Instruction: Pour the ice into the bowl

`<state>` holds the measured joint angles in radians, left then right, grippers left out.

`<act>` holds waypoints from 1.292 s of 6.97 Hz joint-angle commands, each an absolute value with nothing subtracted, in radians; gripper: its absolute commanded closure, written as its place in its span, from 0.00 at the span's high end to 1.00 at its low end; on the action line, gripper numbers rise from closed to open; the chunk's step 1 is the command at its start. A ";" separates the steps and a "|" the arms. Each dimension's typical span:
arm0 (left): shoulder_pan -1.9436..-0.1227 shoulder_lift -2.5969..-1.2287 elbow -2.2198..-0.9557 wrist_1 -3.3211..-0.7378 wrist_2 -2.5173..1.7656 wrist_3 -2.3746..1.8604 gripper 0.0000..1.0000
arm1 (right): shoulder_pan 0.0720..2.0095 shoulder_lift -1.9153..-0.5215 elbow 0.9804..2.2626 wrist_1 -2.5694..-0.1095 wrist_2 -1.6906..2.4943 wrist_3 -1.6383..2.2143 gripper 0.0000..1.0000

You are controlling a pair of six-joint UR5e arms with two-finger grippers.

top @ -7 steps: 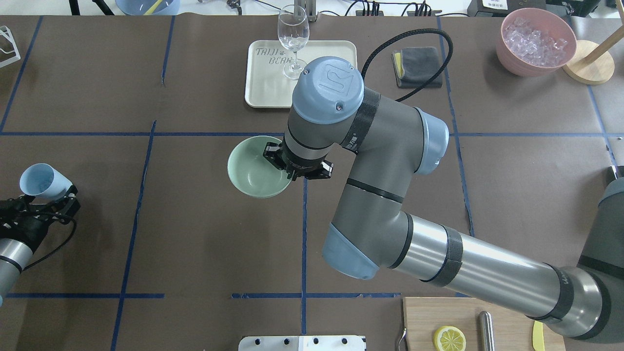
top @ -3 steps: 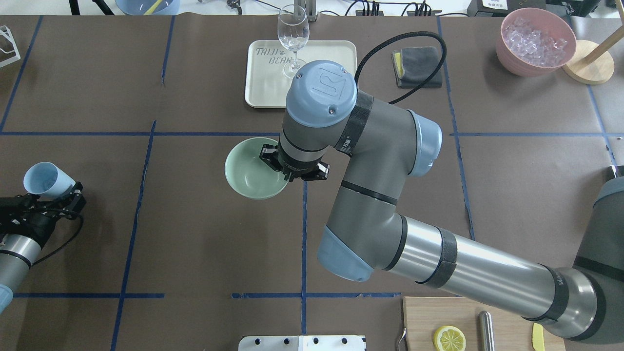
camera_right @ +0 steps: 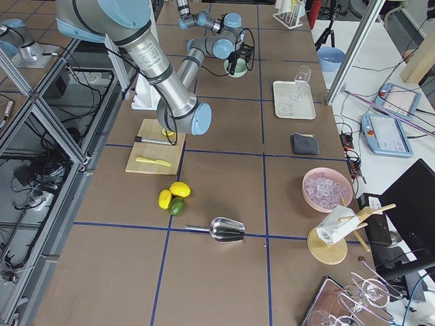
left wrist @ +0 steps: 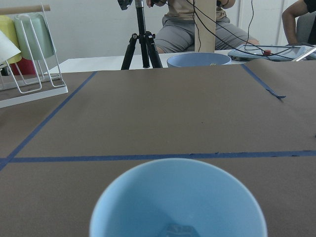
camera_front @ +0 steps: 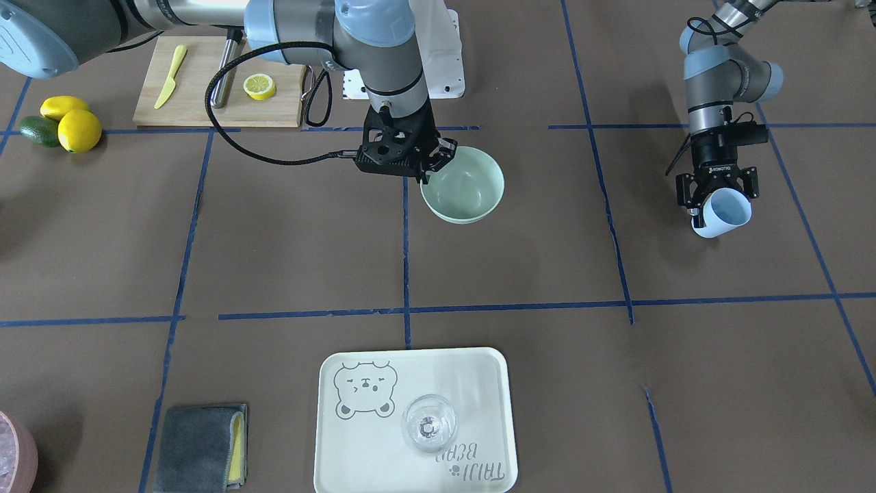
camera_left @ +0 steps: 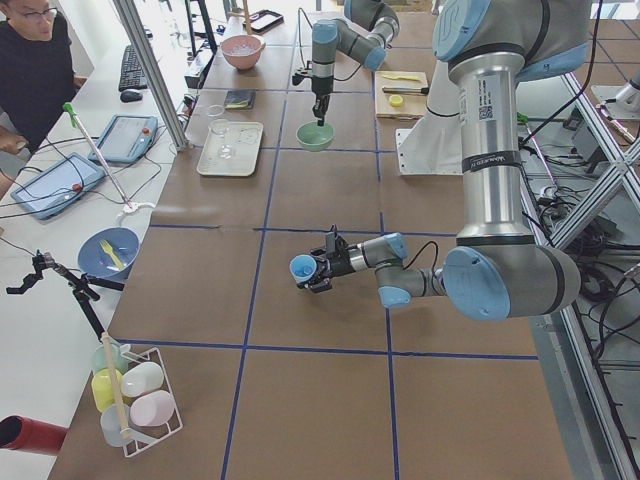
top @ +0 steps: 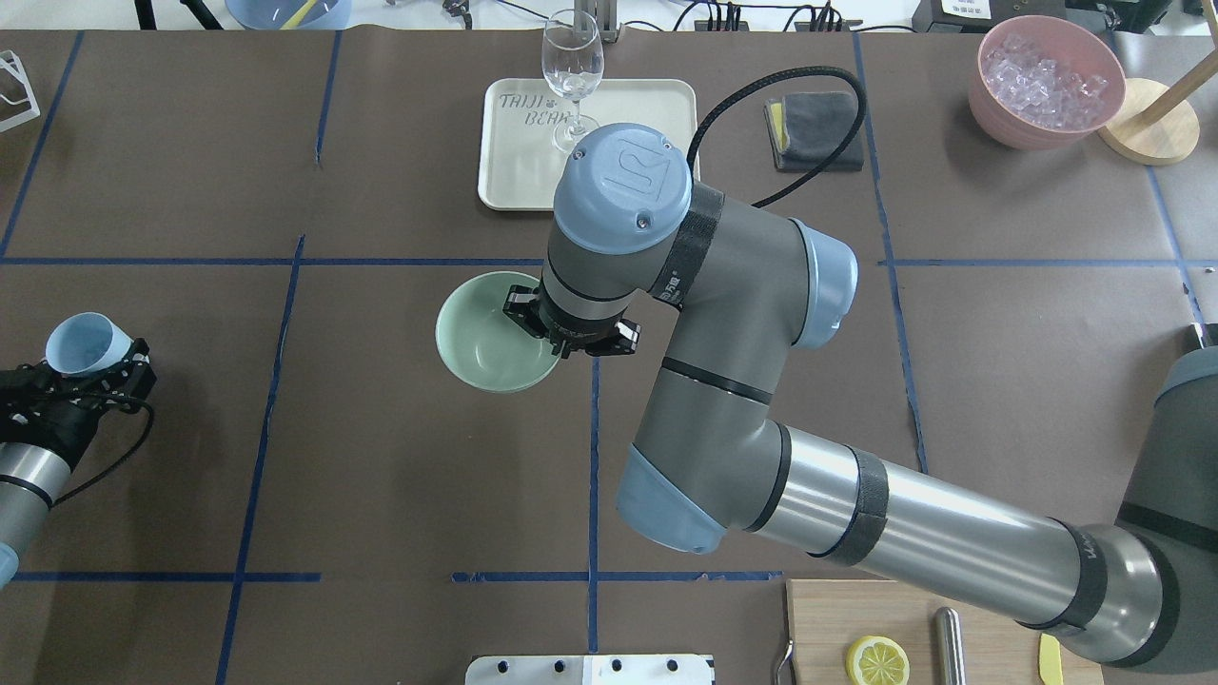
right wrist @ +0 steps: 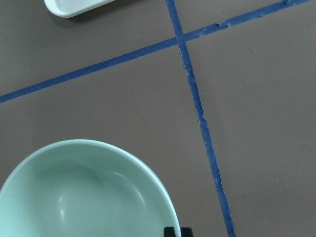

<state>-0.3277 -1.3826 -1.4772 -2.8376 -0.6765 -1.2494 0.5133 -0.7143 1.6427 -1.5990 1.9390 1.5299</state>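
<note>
The pale mint-green bowl [top: 481,333] is held up over the table's middle and looks empty; it also shows in the front view [camera_front: 465,188] and the right wrist view [right wrist: 84,197]. My right gripper [top: 563,335] is shut on the bowl's rim on its right side. My left gripper [top: 95,376] is closing on a light blue cup [top: 84,342] at the left edge of the table, just above it. The left wrist view looks into the cup [left wrist: 177,197]. Only a faint glassy shape shows at the cup's bottom, so the ice is not clearly seen.
A cream tray [top: 514,181] with a wine glass [top: 572,67] lies behind the bowl. A grey cloth [top: 816,130] and a pink bowl [top: 990,105] of whitish crushed contents stand at the back right. A cutting board [top: 828,618] with a lemon half lies at the front right.
My right gripper has kept the mint-green bowl almost still. My left gripper has turned the blue cup more upright, near the same spot.
</note>
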 commanded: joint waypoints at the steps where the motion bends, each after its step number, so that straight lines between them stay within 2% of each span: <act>1: -0.342 -1.420 -1.485 -2.842 -0.678 -1.241 0.01 | 0.502 -0.715 1.637 -1.598 1.931 1.528 0.00; 3: -0.411 -1.431 -1.627 -2.849 -0.715 -1.113 0.00 | 0.468 -0.712 1.568 -1.525 1.879 1.525 0.00; 4: -0.431 -1.428 -1.676 -2.849 -0.727 -1.048 0.00 | 0.447 -0.674 1.480 -1.475 1.850 1.526 0.00; 5: -0.445 -1.428 -1.683 -2.849 -0.727 -1.042 0.00 | 0.428 -0.617 1.386 -1.439 1.824 1.525 0.00; 7: -0.459 -1.433 -1.684 -2.847 -0.727 -1.017 0.00 | 0.399 -0.586 1.309 -1.367 1.766 1.522 0.00; 8: -0.483 -1.433 -1.706 -2.846 -0.733 -1.009 0.00 | 0.399 -0.548 1.230 -1.294 1.755 1.523 0.14; 9: -0.517 -1.434 -1.722 -2.847 -0.789 -1.000 0.00 | 0.400 -0.542 1.224 -1.281 1.753 1.523 0.99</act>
